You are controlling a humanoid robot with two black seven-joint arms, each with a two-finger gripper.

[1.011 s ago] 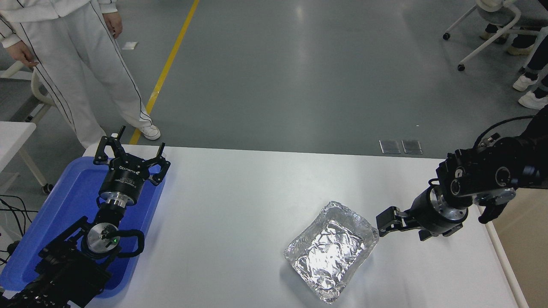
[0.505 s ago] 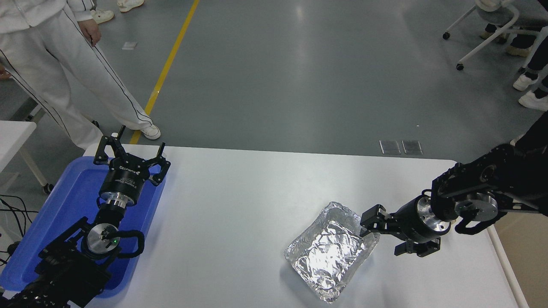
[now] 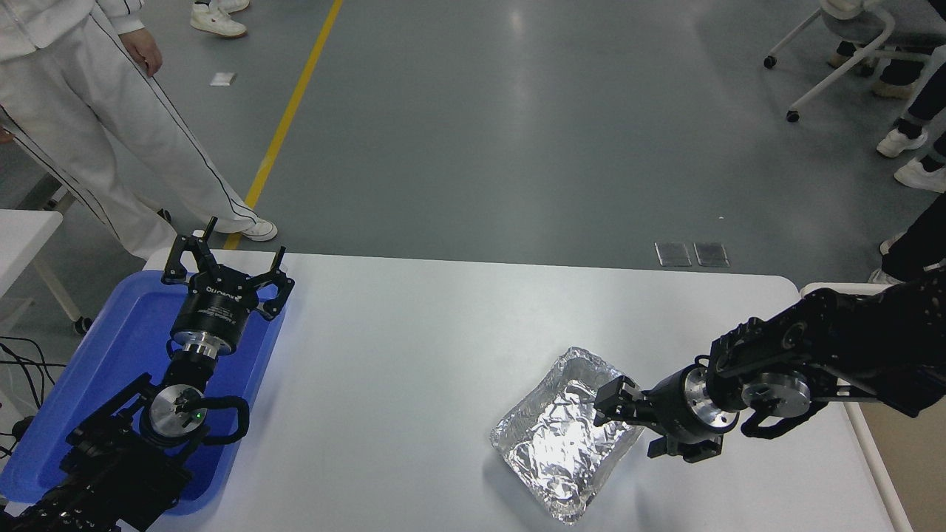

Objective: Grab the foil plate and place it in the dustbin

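Note:
The foil plate (image 3: 558, 443) is a shiny crinkled silver tray lying on the white table (image 3: 414, 355), right of the middle and near the front edge. My right gripper (image 3: 628, 427) comes in from the right, low over the plate's right end. It is open, with one finger over the plate's inside and the other outside the right rim. The dustbin (image 3: 913, 480) shows as a cream rim and beige inside past the table's right edge, mostly hidden behind my right arm. My left gripper (image 3: 222, 258) is parked open over the blue tray.
A flat blue tray (image 3: 111, 355) lies at the table's left end under my left arm. A person in white clothes (image 3: 89, 111) stands at the far left. Feet and a wheeled chair (image 3: 835, 66) are at the far right.
My right gripper has moved left and down, from beside the foil plate's right rim to over that rim. The plate has not moved. The person at the far left has shifted.

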